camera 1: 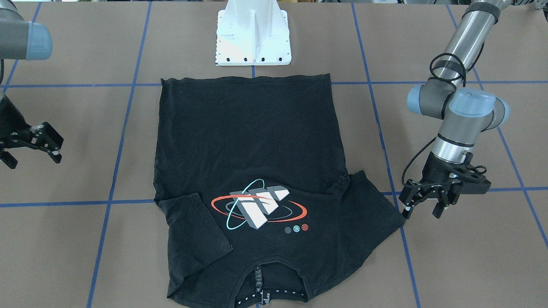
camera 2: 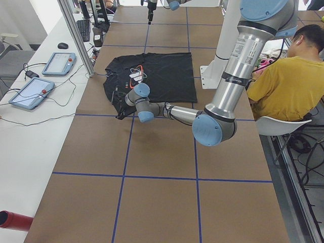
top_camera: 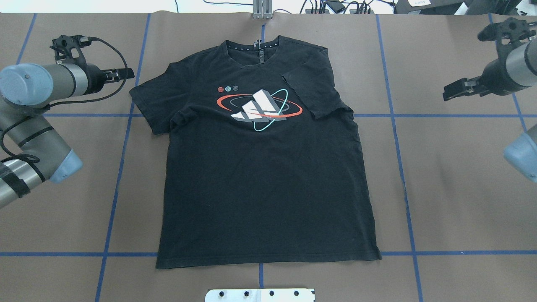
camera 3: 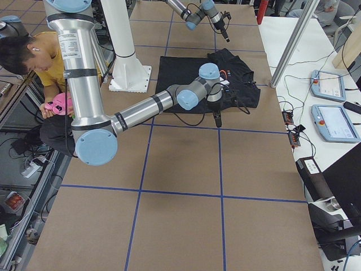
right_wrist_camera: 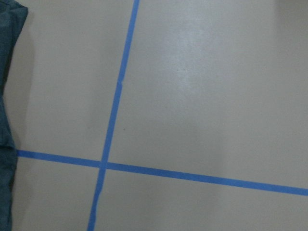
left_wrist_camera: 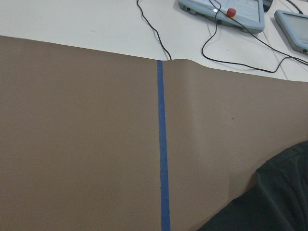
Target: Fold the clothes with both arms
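Left gripper (camera 1: 423, 211), fingers spread and empty, is hovering just beside the T-shirt (camera 1: 248, 141) sleeve (camera 1: 372, 205); right gripper (camera 1: 34, 159), seemingly spread too, is sitting farther off.

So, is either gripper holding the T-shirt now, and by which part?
Nothing is held. The left gripper stands open just beside the spread sleeve of the T-shirt; the right gripper is open too, well clear of the cloth.

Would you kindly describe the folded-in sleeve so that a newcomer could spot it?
Find the black T-shirt lying flat on the brown table. At its collar end, on the robot's right, the sleeve is folded inward over the chest, beside the orbit graphic. Unlike it, the other sleeve lies spread flat.
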`<state>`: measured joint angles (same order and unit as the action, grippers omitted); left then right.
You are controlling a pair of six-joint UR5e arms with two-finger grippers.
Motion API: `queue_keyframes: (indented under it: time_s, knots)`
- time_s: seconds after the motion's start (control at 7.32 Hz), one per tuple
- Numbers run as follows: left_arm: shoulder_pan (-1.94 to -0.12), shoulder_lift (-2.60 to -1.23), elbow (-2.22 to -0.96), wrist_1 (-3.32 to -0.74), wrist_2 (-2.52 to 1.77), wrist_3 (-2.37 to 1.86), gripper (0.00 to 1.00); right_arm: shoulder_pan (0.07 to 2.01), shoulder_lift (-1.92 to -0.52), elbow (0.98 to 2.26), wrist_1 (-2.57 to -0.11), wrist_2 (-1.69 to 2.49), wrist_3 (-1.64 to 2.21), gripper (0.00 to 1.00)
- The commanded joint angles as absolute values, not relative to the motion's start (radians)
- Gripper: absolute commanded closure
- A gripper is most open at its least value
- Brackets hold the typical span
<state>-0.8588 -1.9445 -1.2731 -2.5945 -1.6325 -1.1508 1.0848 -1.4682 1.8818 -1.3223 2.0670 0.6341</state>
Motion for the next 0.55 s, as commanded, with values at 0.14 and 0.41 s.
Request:
queue_keyframes:
  time_s: [0.14,0.41]
  knots:
    - [-0.805,-1.974,-1.230,-2.600,-1.565,-1.144,0.23,1.108,-1.497,1.893,-1.322,2.077,0.597,0.00]
    - [-0.769,-1.983,-1.210,-2.592,-1.563,-1.114,0.39,1.111,-1.497,1.893,-1.322,2.077,0.597,0.00]
